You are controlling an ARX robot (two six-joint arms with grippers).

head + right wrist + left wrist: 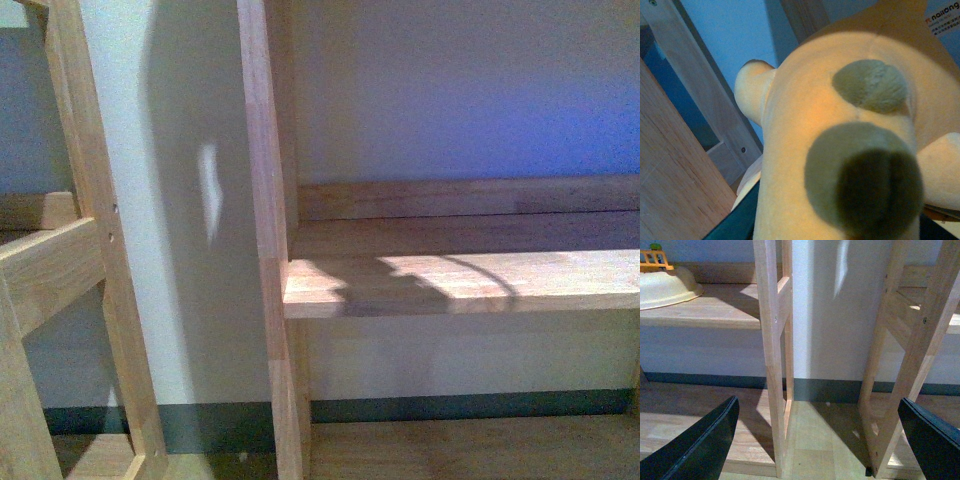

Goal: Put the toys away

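The orange-yellow plush toy [840, 130] fills the right wrist view, very close to the camera, with two grey-green round patches and a stubby limb [752, 87] sticking out. My right gripper is shut on the plush toy; its fingers are hidden behind the plush. My left gripper [820, 440] is open and empty, its two dark fingers [700, 445] spread wide above the floor between two wooden shelf units. Neither arm nor the toy shows in the front view.
A wooden shelf [460, 280] lies ahead at the right, with an upright post [265, 230] and a second wooden frame [90, 260] at the left. A cream bowl [665, 287] and an orange toy [655, 257] sit on a shelf. Wooden frame posts [772, 350] stand near my left gripper.
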